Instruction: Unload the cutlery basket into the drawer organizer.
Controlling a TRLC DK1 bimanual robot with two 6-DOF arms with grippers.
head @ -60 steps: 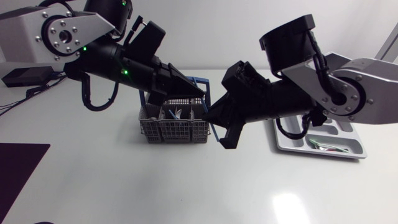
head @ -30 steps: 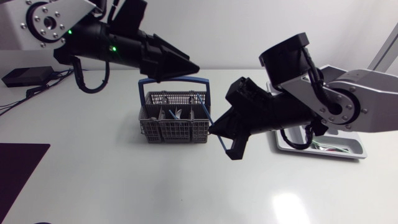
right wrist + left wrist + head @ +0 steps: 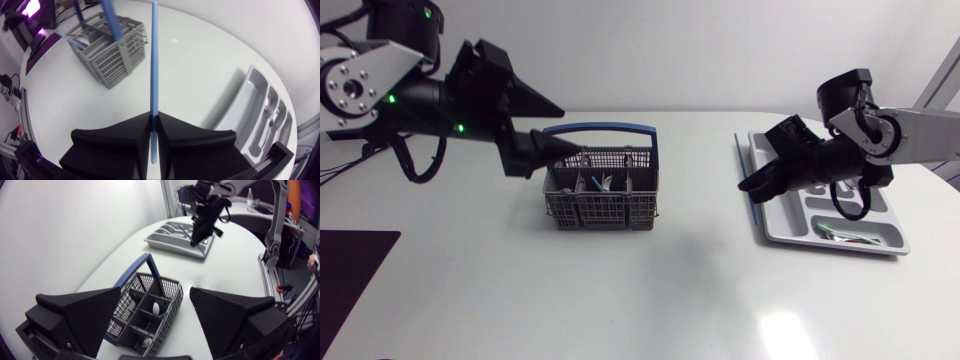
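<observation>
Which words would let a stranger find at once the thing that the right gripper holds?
Find the grey drawer organizer at the right of the table; the right gripper is at its edge nearest the basket. Clamped in it is a thin, straight, light blue handle, the only piece that any gripper holds.

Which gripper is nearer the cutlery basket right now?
Left. The left gripper hangs open well above and to the left of the cutlery basket; the right gripper is by the drawer organizer, shut on a blue utensil.
</observation>
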